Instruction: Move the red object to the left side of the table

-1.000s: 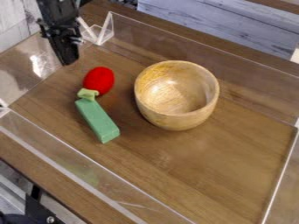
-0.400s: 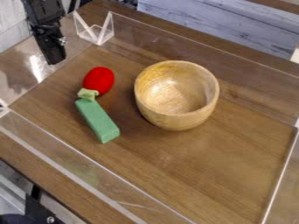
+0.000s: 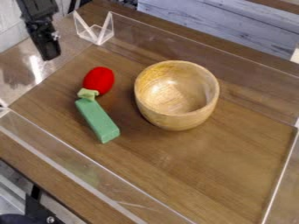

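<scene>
The red object (image 3: 100,80) lies on the table (image 3: 222,166), left of centre and toward the far side, its little green end pointing down toward the near-left. Touching that end, or very nearly, is a green block (image 3: 98,120), which stretches from there toward the near edge at a slight slant. Just to the right of the red object stands a round wooden bowl (image 3: 177,94), upright, its hollow showing nothing inside; a narrow strip of tabletop separates the two. Clear plastic walls (image 3: 70,175) border the table, and a small clear bracket (image 3: 93,28) sits at the far-left edge. The gripper (image 3: 48,52) hangs at the upper left corner, pointing steeply down, above and to the left of the red object and apart from it. Its dark fingers are drawn together with nothing between them, so it is closed and empty. It touches neither the red object nor the block. The arm above it runs out of the top of the view.
</scene>
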Controlling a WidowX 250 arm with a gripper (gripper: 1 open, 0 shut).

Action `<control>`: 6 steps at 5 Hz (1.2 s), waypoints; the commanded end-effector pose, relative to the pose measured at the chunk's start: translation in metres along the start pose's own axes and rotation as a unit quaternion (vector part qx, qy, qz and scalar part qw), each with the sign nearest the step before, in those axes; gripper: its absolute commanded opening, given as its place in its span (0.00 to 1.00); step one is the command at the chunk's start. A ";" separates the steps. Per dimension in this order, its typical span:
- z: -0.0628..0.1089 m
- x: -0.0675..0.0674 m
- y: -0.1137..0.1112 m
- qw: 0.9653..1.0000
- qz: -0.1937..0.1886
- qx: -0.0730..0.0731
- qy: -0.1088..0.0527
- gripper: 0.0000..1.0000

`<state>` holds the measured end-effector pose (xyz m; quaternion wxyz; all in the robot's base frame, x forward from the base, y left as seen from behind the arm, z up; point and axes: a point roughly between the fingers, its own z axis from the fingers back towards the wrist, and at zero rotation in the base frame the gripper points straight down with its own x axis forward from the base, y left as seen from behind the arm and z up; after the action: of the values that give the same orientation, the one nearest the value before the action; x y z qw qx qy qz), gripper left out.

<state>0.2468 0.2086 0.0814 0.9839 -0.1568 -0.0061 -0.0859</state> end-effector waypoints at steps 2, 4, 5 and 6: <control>0.020 0.007 0.004 0.999 0.015 -0.005 -0.040 0.00; 0.004 0.010 0.008 0.996 0.057 -0.021 -0.057 1.00; -0.005 0.014 0.011 0.992 0.097 -0.032 -0.076 0.00; -0.010 0.013 0.011 0.991 0.097 -0.043 -0.078 1.00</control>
<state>0.2615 0.2081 0.0567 0.9746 -0.2183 -0.0466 0.0202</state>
